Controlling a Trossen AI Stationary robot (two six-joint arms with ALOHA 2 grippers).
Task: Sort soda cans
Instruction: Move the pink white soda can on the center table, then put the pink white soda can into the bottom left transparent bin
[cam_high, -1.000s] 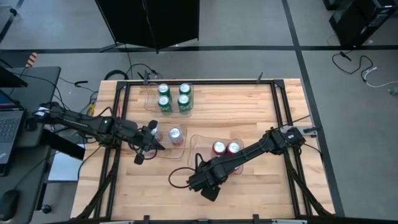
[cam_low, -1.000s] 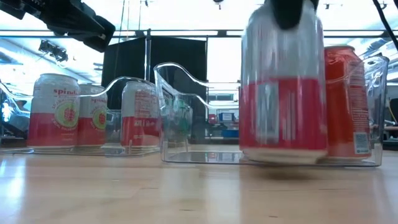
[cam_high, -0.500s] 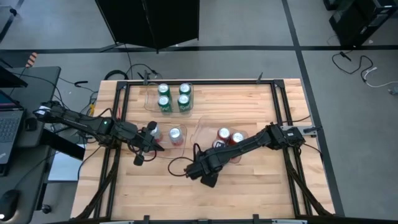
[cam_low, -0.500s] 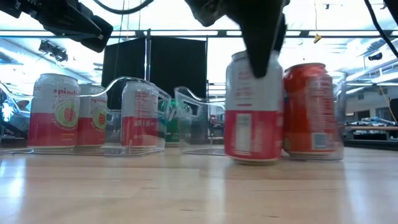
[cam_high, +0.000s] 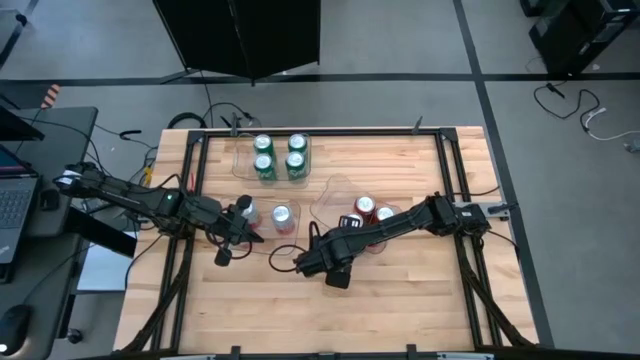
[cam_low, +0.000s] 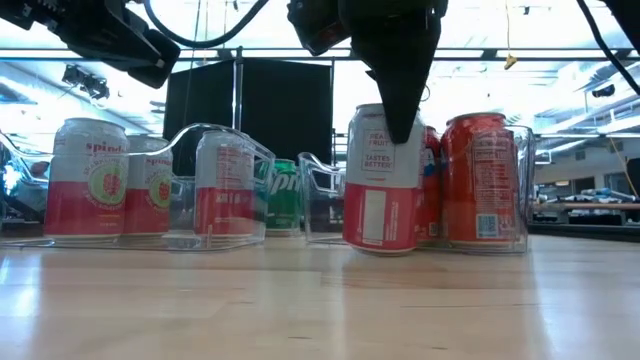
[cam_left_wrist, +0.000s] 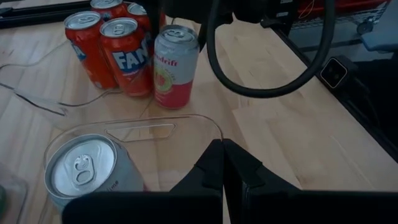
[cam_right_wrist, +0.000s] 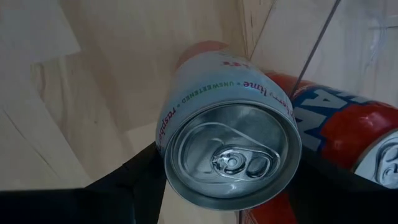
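Note:
My right gripper (cam_right_wrist: 227, 155) is shut on a silver-white soda can with a pink lower band (cam_low: 384, 180), near the table's middle. The can stands upright just outside the clear tray (cam_high: 325, 195) that holds several red cans (cam_high: 366, 206). Whether its base touches the wood, I cannot tell. More silver-white cans (cam_low: 88, 180) stand in a second clear tray (cam_left_wrist: 134, 127) at the left. My left gripper (cam_left_wrist: 224, 180) hovers shut over that tray's near end. Green cans (cam_high: 280, 157) stand in a tray at the far side. My right gripper pinches the silver-white can between its two fingers (cam_right_wrist: 124, 186), on opposite sides of the upper wall just under the rim (cam_right_wrist: 169, 146). The fingers come from above, pointing down. The can stays upright, close against the red cans' tray wall (cam_right_wrist: 311, 56).
A thin cable (cam_high: 285, 262) loops through the air beside my right gripper. Black frame rails (cam_high: 452, 180) run along the table's left, right and far sides. Bare wood lies along the near edge (cam_high: 400, 310).
My right gripper has carried the silver-white can toward the table's far-left and rolled its wrist. The clear tray with the red cans has slid toward the far edge and turned askew.

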